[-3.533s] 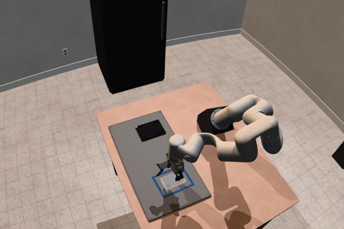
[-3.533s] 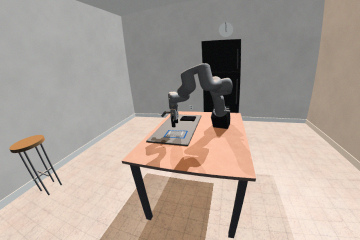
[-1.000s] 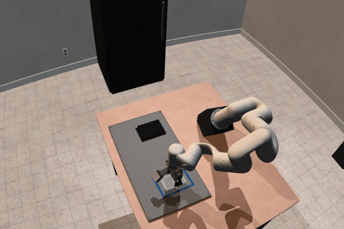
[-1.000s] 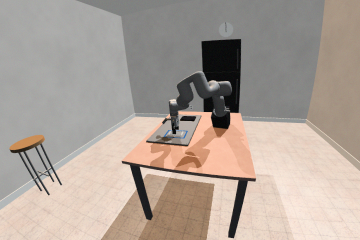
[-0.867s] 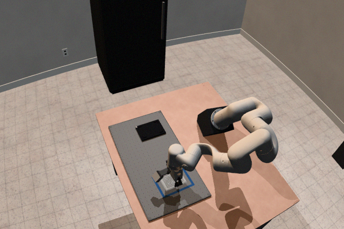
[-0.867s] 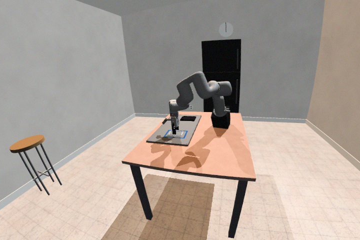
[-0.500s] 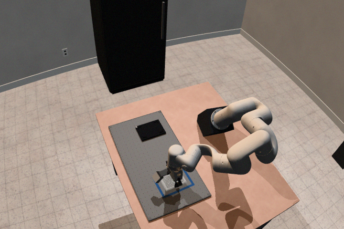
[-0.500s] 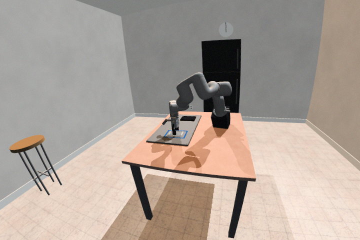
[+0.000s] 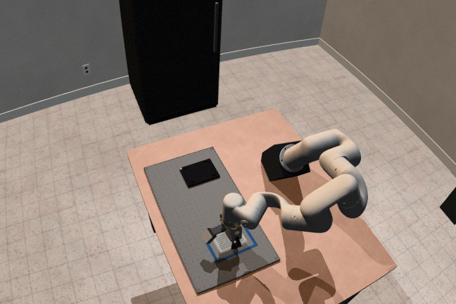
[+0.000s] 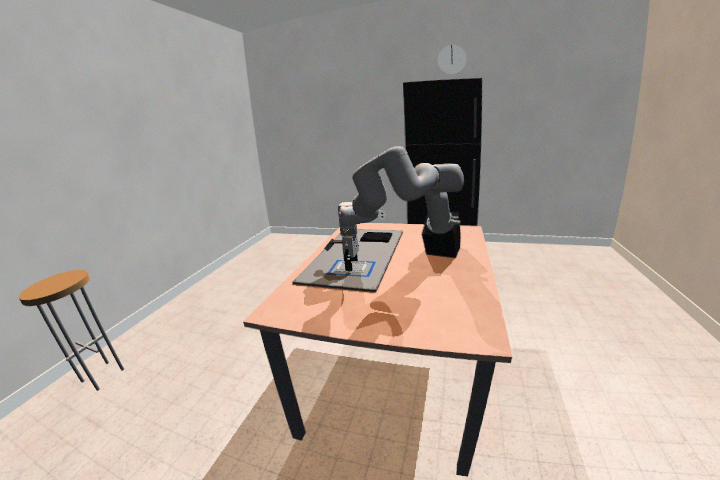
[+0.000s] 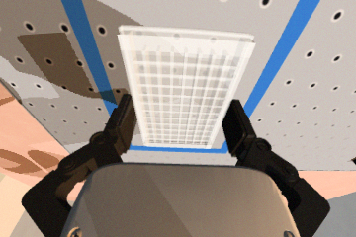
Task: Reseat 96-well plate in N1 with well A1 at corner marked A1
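Note:
The clear 96-well plate point(image 11: 183, 86) lies flat on the grey deck inside the blue taped outline B1. It also shows in the top view point(image 9: 224, 243) and the exterior view point(image 10: 356, 266). My gripper point(image 11: 180, 108) is open, low over the plate, with one finger on each long side of its near end. The fingers stand a little apart from the plate's edges. The black plate nest N1 point(image 9: 199, 172) is empty at the far end of the deck, also visible in the exterior view point(image 10: 376, 236). I cannot make out the cut corner.
The grey perforated deck point(image 9: 207, 215) lies on the salmon table. The arm's black base point(image 9: 284, 165) stands to the right of the deck. A black cabinet point(image 9: 171, 53) stands behind the table and a stool point(image 10: 60, 316) far to the left.

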You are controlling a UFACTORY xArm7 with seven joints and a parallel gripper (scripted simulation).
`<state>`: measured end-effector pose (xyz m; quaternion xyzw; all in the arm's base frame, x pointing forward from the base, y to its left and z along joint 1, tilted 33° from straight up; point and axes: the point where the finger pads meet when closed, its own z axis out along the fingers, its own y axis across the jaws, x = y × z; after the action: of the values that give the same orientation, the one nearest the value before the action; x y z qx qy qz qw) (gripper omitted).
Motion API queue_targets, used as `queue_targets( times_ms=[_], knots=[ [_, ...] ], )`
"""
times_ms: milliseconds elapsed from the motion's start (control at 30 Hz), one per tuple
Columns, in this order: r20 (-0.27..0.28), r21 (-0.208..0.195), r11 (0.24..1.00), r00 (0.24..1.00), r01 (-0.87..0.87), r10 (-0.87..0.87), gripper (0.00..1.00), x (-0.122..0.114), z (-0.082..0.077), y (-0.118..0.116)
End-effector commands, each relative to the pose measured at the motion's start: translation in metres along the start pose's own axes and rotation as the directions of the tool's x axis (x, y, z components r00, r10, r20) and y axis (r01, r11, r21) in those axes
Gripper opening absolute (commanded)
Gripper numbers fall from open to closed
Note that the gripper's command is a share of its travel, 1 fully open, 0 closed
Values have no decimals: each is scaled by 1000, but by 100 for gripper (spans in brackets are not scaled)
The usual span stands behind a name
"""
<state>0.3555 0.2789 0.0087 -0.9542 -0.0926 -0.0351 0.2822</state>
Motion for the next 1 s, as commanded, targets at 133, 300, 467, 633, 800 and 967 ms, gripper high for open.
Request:
queue_targets(
  times_ms=[133, 300, 467, 633, 800, 967],
  knots=[
    [-3, 0, 1000, 1000, -1, 1, 100, 1, -1, 0],
    [-3, 0, 1000, 1000, -1, 1, 0, 1, -2, 0],
    [-3, 0, 1000, 1000, -1, 1, 0, 1, -2, 0],
    [-3, 0, 1000, 1000, -1, 1, 0, 1, -2, 0],
    [-3, 0, 1000, 1000, -1, 1, 0, 1, -2, 0],
    [-3, 0, 1000, 1000, -1, 1, 0, 1, -2, 0]
  ],
)
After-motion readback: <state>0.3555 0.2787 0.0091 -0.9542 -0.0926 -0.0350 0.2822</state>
